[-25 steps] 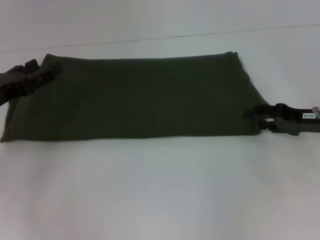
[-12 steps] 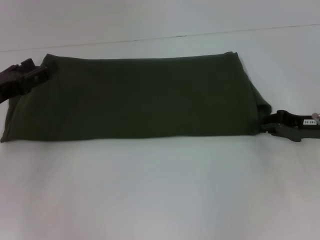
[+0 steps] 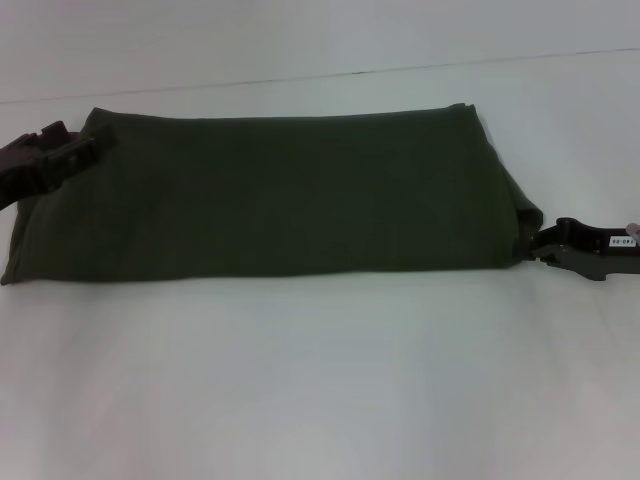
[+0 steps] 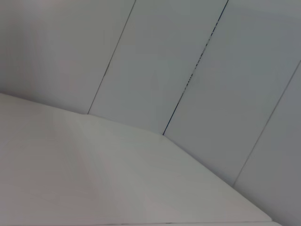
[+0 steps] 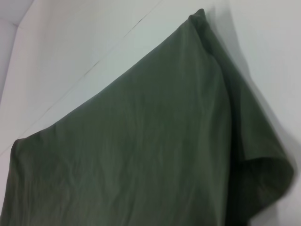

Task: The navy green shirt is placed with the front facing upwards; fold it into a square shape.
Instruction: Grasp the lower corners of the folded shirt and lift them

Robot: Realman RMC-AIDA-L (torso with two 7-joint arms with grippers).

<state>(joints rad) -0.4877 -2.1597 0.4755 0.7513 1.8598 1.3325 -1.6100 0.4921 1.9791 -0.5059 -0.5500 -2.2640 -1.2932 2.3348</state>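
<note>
navy green shirt [image 3: 280, 195] | folded long band | plain side up | flat

My head camera receives even, diffuse light; the white table [image 3: 320, 380] reads bright, with a soft glow along the near edge of the shirt [image 3: 270, 195]. The shirt renders very dark, so its folds barely register. Edges are slightly soft throughout (no sharp detail anywhere). My right wrist view shows a faint shadow beside the cloth's raised edge. My left wrist view is flat, pale and shadowless, with thin dark panel seams.
</note>
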